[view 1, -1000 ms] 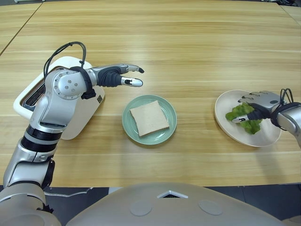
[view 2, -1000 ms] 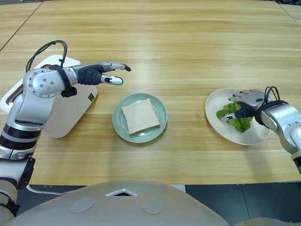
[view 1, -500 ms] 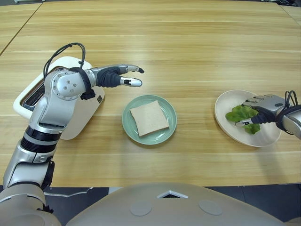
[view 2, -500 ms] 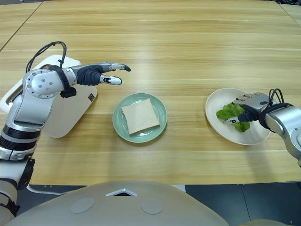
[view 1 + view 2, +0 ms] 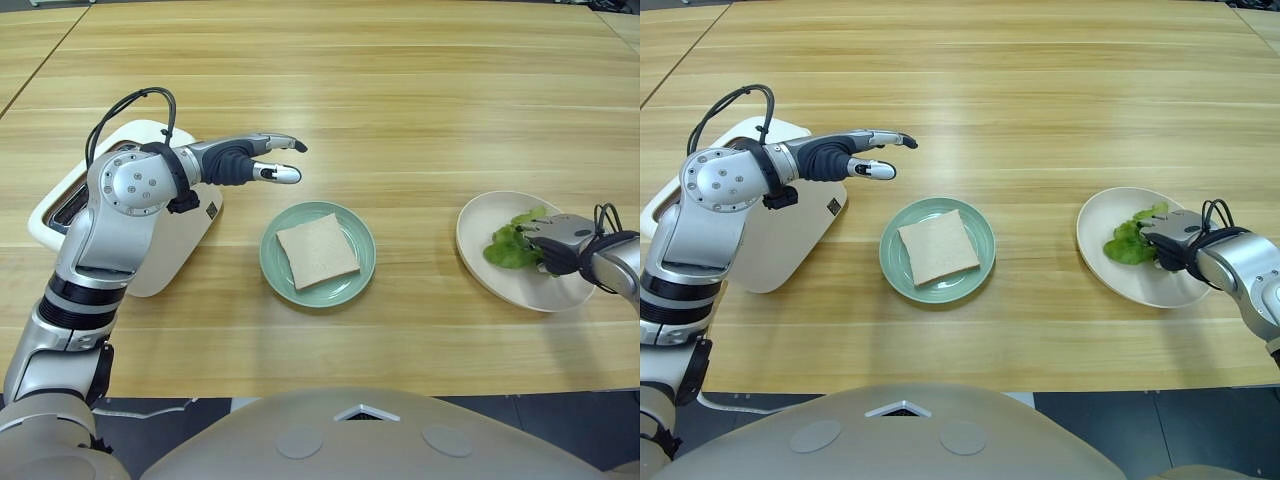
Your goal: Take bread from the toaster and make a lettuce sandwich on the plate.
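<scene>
I see left hand (image 5: pixel 255 160) released, fingers straight, above surface (image 5: pixel 420 90) between toaster (image 5: pixel 160 262) and green plate (image 5: pixel 352 291) carrying bread slice (image 5: pixel 317 250). Right hand (image 5: pixel 560 238) clenched on lettuce (image 5: pixel 508 248) edge, over cream plate (image 5: pixel 478 268). Toaster's dark label (image 5: pixel 211 210) too small to read.

No words, numbers or signs can be read anywhere in the scene. The white toaster (image 5: pixel 790 238) at the left bears a small dark patch (image 5: pixel 832 207) on its right side, perhaps a label, too small to make out.
</scene>
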`<state>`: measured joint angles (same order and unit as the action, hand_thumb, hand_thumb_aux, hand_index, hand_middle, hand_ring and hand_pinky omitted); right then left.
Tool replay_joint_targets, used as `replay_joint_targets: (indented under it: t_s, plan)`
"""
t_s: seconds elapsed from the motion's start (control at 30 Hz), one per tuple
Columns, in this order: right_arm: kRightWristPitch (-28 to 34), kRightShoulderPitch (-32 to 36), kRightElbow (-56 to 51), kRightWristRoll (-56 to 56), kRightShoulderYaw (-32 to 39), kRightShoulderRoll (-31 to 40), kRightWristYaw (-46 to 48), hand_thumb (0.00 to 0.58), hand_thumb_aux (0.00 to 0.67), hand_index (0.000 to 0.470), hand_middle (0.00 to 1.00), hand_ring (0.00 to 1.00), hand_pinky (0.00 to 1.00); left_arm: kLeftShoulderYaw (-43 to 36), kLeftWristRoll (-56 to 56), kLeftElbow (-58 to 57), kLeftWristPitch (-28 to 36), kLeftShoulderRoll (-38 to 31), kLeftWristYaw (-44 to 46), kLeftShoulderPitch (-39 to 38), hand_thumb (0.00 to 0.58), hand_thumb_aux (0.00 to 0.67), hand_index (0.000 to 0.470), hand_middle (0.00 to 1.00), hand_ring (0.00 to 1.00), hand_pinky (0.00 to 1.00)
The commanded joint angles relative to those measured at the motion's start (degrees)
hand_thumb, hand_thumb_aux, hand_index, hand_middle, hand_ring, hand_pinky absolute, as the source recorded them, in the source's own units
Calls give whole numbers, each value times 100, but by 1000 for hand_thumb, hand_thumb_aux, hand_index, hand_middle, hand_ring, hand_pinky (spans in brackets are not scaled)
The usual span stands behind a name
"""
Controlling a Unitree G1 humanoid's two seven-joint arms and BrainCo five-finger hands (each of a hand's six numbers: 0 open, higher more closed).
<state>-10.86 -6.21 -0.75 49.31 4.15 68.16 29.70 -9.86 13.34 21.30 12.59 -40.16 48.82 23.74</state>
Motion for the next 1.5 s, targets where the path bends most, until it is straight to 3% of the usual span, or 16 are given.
replay_joint_targets:
  t_s: [0.03, 0.17, 0.27, 0.43, 0.63, 0.97, 1.5]
  plan:
    - [-75, 340, 370, -235, -393, -150, -495, 580, 670, 470, 0, 0, 0, -19, -58, -63, -61, 5, -52, -32, 0, 0, 0, 0, 0, 0]
    - [-253, 578, 899, -778, -1044, -219, -849, 580, 670, 470, 0, 0, 0, -47, -32, -190, -112, 55, -130, 1, 0, 0, 0, 0, 0, 0]
    - [-464, 849, 1114, -1016, -995, -428, -997, 580, 670, 470, 0, 0, 0, -90, -15, -273, -134, 123, -193, 49, 0, 0, 0, 0, 0, 0]
    - [-896, 1427, 1441, -1068, -73, -1227, -952, 580, 670, 470, 0, 0, 0, -48, -49, -434, -191, 161, -297, 106, 0, 0, 0, 0, 0, 0]
    - [-1376, 2150, 1119, -521, 1241, -2492, -1142, 580, 670, 470, 0, 0, 0, 351, -235, -724, -200, 369, -699, 531, 0, 0, 0, 0, 0, 0]
    - [-1668, 2100, 880, -127, 2079, -3195, -1062, 580, 670, 470, 0, 0, 0, 360, -361, -1195, -423, 435, -879, 725, 0, 0, 0, 0, 0, 0]
    - [-1694, 1896, 1246, -462, 2058, -3397, -862, 580, 670, 470, 0, 0, 0, 359, -383, -1898, -753, 464, -937, 985, 0, 0, 0, 0, 0, 0]
